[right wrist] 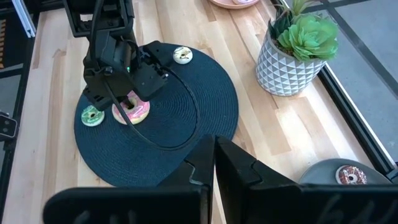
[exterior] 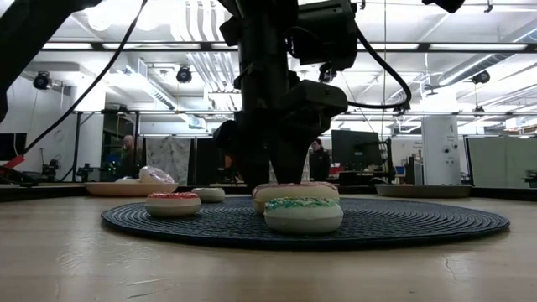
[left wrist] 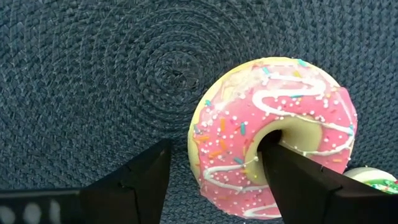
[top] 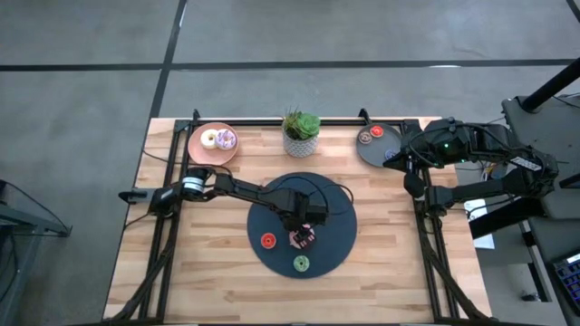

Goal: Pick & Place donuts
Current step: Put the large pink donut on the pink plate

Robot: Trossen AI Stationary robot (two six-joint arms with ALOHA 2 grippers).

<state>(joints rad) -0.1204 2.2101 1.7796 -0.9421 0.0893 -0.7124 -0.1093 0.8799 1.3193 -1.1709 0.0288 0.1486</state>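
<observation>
A pink-frosted donut (left wrist: 273, 124) lies flat on the dark round woven mat (top: 337, 234). My left gripper (left wrist: 214, 171) hangs over it, pointing down and open: one finger (left wrist: 298, 180) stands in the donut's hole, the other (left wrist: 134, 183) outside the ring over bare mat. Around it on the mat lie a small green donut (top: 301, 263), a red one (top: 268, 240) and a cream one (right wrist: 182, 55). My right gripper (right wrist: 214, 155) is shut on nothing, raised at the table's right side. My left gripper comes at the pink donut from above, pointing down. One finger (left wrist: 292, 171) is in the hole (left wrist: 268, 138), against or just beside its inner wall; I cannot tell whether it touches. The outer finger stands apart from the rim. The donut lies flat on the mat.
At the far left a pink plate (top: 201, 149) carries two donuts. At the far right a grey plate (top: 385, 152) holds a brown donut (right wrist: 350, 176) and a red one. A potted plant (top: 301, 133) stands between them. Bare wood lies at the near edge.
</observation>
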